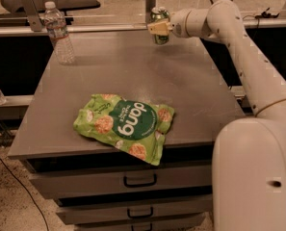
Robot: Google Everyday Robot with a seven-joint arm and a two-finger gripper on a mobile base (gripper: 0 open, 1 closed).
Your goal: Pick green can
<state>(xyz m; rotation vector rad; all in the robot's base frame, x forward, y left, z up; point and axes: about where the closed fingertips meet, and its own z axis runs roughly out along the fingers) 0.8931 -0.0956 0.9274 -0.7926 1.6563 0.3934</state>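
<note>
Nearest, at the lower right, stands the robot's white body [253,177]. Left of it, under the front edge of the grey table [205,90], are drawers [140,179] with dark handles. A dark cable [12,177] trails over the floor at the lower left.

A flat green snack bag [125,126] lies on the near part of the table, one corner hanging over the front edge. Its dark green circle carries white letters that read "dang", upside down from here; the smaller print above them is too fine to read. The middle of the table, between the bag and the far edge, is bare grey surface.

At the far left corner a clear water bottle [59,32] with a white cap stands upright, well apart from everything else. Its label cannot be read.

The white arm [248,57] reaches from the right over the far right side of the table. The gripper [160,28] is at the table's far edge, its pale fingers [155,28] pinching the green can [161,38]. The can is upright, silver rim on top. Its base is clear of the table, and its markings are illegible.
</note>
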